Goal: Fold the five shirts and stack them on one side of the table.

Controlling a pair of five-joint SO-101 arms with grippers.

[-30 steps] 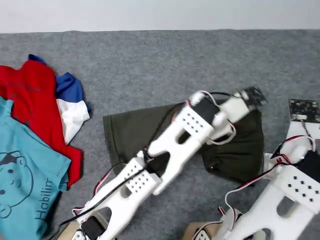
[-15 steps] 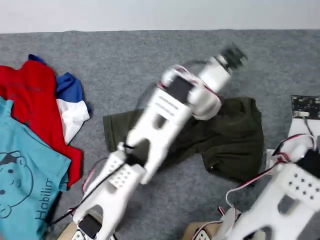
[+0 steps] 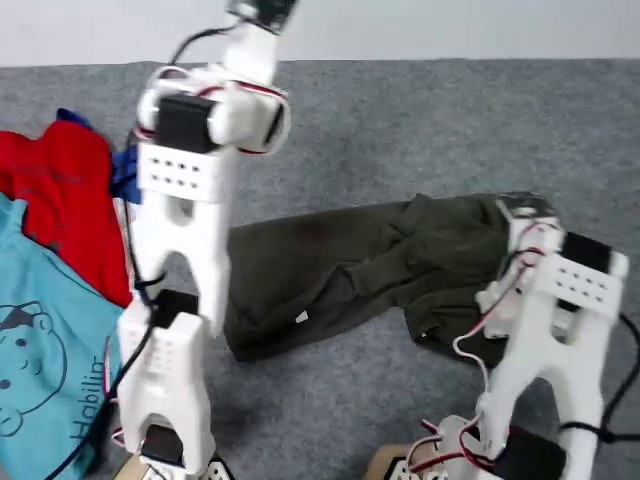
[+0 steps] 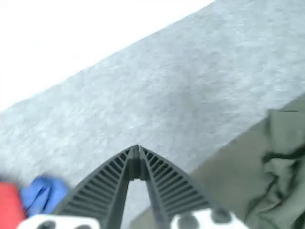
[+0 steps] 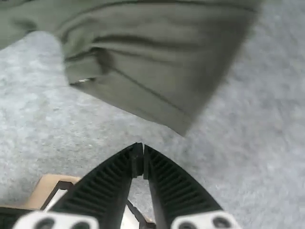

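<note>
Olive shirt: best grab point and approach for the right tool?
Probably the free corner of the olive shirt: it lies flat with bare grey mat on two sides, just ahead of the right tool, which is shut. Open, then come in low from the mat side; the shirt's middle is bunched into folds.

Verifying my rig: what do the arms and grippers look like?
The left arm and right arm are white plastic with grids of small holes, black motors and red and black cables. The left gripper and right gripper are black and ribbed.
</note>
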